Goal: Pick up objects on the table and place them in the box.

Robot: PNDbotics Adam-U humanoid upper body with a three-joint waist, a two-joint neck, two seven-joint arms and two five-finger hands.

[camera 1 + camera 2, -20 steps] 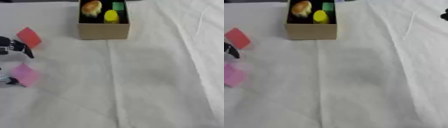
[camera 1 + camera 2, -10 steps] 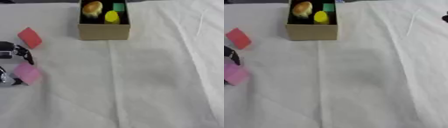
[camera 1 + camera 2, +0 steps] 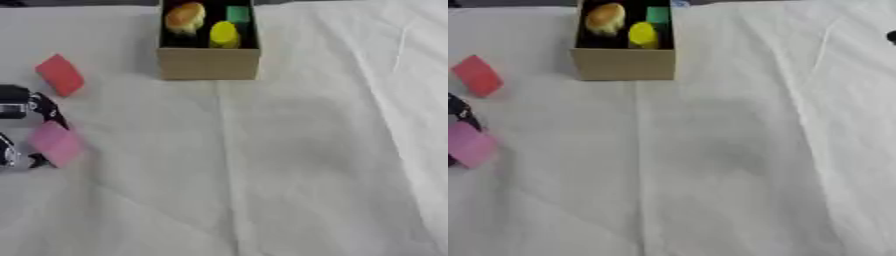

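The left hand (image 3: 19, 125) pinches the pink block (image 3: 55, 144); a red block (image 3: 60, 75) lies just beyond, the box (image 3: 209, 62) farther right.

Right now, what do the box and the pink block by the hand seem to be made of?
The box looks like plain cardboard: matte tan walls, sharp folded edges. The pink block looks like foam or soft plastic, with a flat, dull, even colour; I cannot tell which.

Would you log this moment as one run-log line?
left hand: shut on pink block | red block: on table | box: three items inside
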